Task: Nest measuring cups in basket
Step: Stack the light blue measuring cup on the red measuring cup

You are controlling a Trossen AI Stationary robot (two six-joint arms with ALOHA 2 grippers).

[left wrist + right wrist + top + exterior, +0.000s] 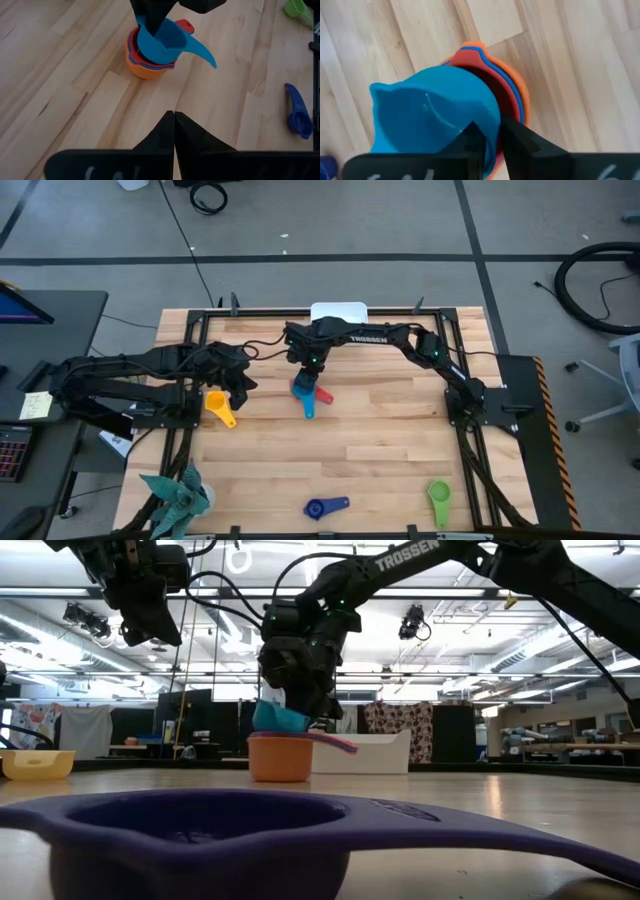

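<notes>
Holding the light blue measuring cup (432,112) by its rim, the right gripper (306,368) sits over the middle of the wooden table (380,450). Its two dark fingers (517,135) pinch the cup wall, one inside the bowl and one outside. The light blue cup is tilted, just above a stack of cups and maybe touching it. The stack has an orange measuring cup (147,70) at the bottom. A medium blue cup (519,97) sits inside the orange one, and a red cup (487,70) sits inside that.

The light blue cup's flat handle (202,50) sticks out to the side.

The left gripper (240,380) hangs over the left part of the table, near the yellow measuring cup (220,406). Its fingers (165,135) are pressed together with nothing between them.

The dark blue measuring cup (325,507) lies near the front edge of the table, well apart from the stack. The green measuring cup (439,500) lies toward the front right corner.

The white basket (339,311) sits at the back edge of the table, behind the stack. None of these cups can be seen in it.

A teal spiky plant (178,495) stands at the front left corner.
</notes>
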